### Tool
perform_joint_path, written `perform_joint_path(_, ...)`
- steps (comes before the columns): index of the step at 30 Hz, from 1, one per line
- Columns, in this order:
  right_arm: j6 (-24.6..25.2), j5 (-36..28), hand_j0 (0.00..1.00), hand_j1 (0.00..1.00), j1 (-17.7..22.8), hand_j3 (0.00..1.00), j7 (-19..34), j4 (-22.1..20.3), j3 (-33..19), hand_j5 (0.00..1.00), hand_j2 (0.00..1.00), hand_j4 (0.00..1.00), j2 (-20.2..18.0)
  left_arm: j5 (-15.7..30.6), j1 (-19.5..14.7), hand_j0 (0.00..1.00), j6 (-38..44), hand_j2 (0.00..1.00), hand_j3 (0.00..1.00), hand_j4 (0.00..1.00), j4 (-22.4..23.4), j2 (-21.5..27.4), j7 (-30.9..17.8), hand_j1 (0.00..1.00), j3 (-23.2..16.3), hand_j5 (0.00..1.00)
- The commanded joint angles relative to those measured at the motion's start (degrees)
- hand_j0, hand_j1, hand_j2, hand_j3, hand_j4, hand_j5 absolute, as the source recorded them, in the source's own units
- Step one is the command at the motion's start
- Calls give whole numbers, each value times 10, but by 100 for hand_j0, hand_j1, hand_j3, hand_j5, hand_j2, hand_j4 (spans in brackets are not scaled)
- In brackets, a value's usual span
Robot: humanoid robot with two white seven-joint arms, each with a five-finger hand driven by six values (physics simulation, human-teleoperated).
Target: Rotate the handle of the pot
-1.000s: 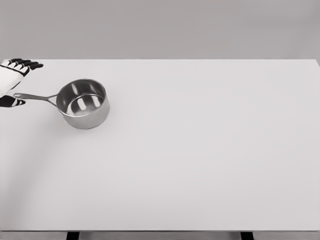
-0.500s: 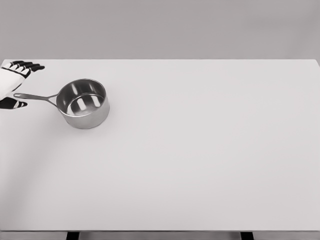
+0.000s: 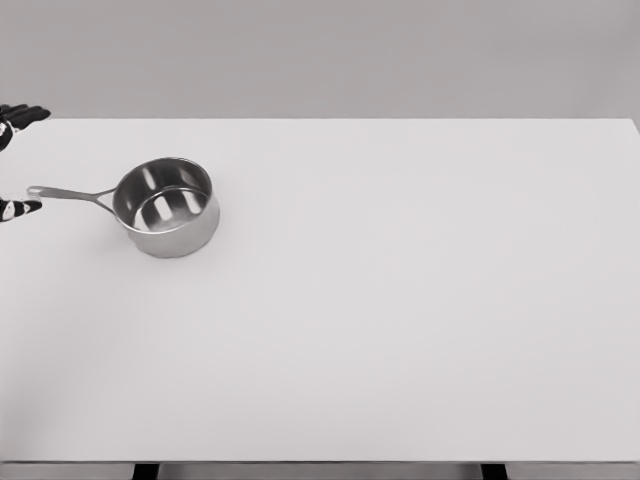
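A shiny steel pot (image 3: 167,207) stands on the white table (image 3: 380,300) at the far left. Its thin handle (image 3: 68,193) points left toward the picture's edge. My left hand (image 3: 12,160) shows only as dark fingertips at the left border: some (image 3: 20,113) above the handle's end, a thumb tip (image 3: 20,209) just below it. The fingers are spread, apart from the handle, and hold nothing. The right arm is out of view.
The table's far edge runs just behind the hand, and its left edge lies close to the handle's end. Two dark table legs (image 3: 146,470) show under the front edge.
My left hand has drawn back to the left, so that only its fingertips remain in the picture. The pot and its handle have stayed where they were.
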Motion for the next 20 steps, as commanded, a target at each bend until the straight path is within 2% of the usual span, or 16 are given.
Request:
perform_joint_path(1,0,0,100,100,0,100,0,0,0,100,100,100,0,16,4,100,1,100,100,100,-60,-2,-3,100,8,100)
perform_joint_path(4,0,0,100,100,0,100,0,0,0,100,100,100,0,18,57,100,1,100,100,100,-106,-5,-5,100,9,100)
perform_joint_path(9,0,0,100,100,0,100,0,0,0,100,100,100,0,16,98,100,1,100,100,100,-153,-47,-6,100,0,100)
perform_joint_path(11,0,0,100,100,0,100,0,0,0,100,100,100,0,16,103,100,1,100,100,100,-171,-51,-19,100,-1,100)
perform_joint_path(20,0,0,100,100,0,100,0,0,0,100,100,100,0,16,103,100,1,100,100,100,-171,-52,-20,100,-3,100)
